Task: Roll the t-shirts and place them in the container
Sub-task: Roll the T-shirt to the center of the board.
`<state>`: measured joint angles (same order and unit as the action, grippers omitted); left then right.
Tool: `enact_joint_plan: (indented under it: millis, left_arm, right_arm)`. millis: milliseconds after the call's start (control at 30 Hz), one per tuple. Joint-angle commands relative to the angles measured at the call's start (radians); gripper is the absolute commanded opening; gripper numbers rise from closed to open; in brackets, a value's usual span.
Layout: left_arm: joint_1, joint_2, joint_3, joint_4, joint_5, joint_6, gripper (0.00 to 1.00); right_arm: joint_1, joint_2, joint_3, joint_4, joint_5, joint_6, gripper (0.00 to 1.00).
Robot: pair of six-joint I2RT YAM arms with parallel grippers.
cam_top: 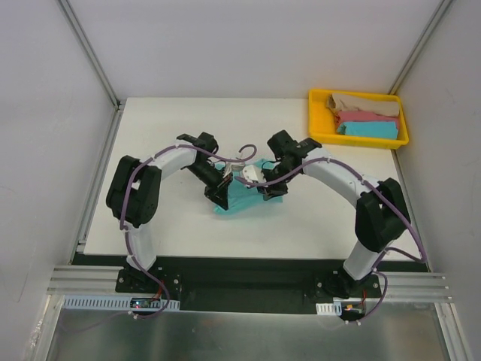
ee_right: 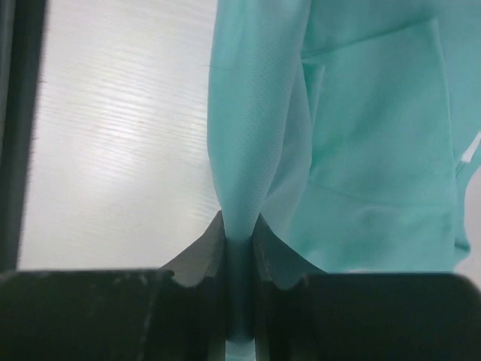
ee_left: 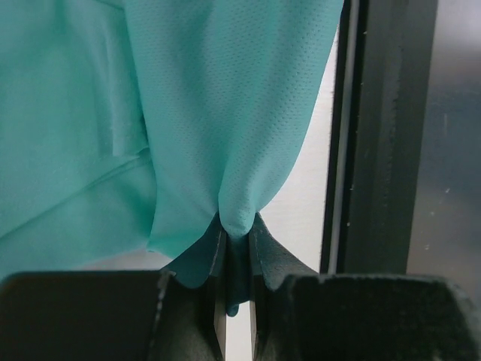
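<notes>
Seen from above, the sea-green t-shirt (cam_top: 242,200) lies mid-table (cam_top: 165,226), between both pincers. The left gripper (ee_left: 239,244) is clamped on a fold that rises toward 12 o'clock. The right gripper (ee_right: 239,237) likewise pinches a fold. The beige, pink and blue t-shirts (cam_top: 366,116) sit in the yellow tray (cam_top: 357,141) at 1 o'clock.

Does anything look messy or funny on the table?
Only the sea-green t-shirt: it sits crumpled in the middle of the table, not flat, with the left gripper and the right gripper each pinching a fold of it. The other t-shirts lie tidy in the yellow tray. Nothing looks spilled or torn.
</notes>
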<state>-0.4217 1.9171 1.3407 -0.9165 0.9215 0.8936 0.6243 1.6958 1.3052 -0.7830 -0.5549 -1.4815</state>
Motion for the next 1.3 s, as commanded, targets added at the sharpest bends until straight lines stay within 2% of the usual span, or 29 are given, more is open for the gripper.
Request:
enact_joint_plan:
  millis: [0,133,400,767,833,1033,1133,1200,1233,1267]
  left_arm:
    - [0.012,-0.055,-0.051,-0.105,-0.015,-0.028,0.02]
    - [0.014,-0.03,-0.058,-0.122,0.002,-0.071,0.0]
    - [0.015,0.069,0.026,-0.133,0.01,-0.133,0.0]
    - [0.032,0.227,0.144,-0.2,-0.044,-0.145,0.01]
    - [0.049,0.247,0.163,-0.203,-0.049,-0.168,0.02]
    - [0.11,0.283,0.16,-0.182,-0.065,-0.182,0.16]
    - [0.144,0.246,0.141,-0.154,-0.099,-0.168,0.22]
    - [0.158,0.151,0.091,-0.09,-0.128,-0.148,0.26]
    - [0.162,0.105,0.063,-0.061,-0.144,-0.139,0.32]
    - [0.161,0.001,0.001,0.005,-0.156,-0.112,0.35]
  right_arm:
    - [-0.014,0.092,0.14,-0.493,-0.083,-0.083,0.11]
    - [-0.018,0.215,0.193,-0.659,-0.1,-0.094,0.11]
    - [-0.072,0.327,0.207,-0.664,-0.172,-0.042,0.1]
    - [-0.13,0.545,0.353,-0.861,-0.207,-0.103,0.1]
    - [-0.136,0.59,0.39,-0.875,-0.215,-0.071,0.09]
    - [-0.138,0.695,0.466,-0.877,-0.192,0.004,0.12]
    - [-0.146,0.793,0.569,-0.875,-0.163,0.14,0.15]
    - [-0.152,0.833,0.614,-0.877,-0.155,0.245,0.16]
    - [-0.153,0.87,0.637,-0.877,-0.152,0.277,0.16]
    - [-0.156,0.887,0.678,-0.877,-0.148,0.309,0.15]
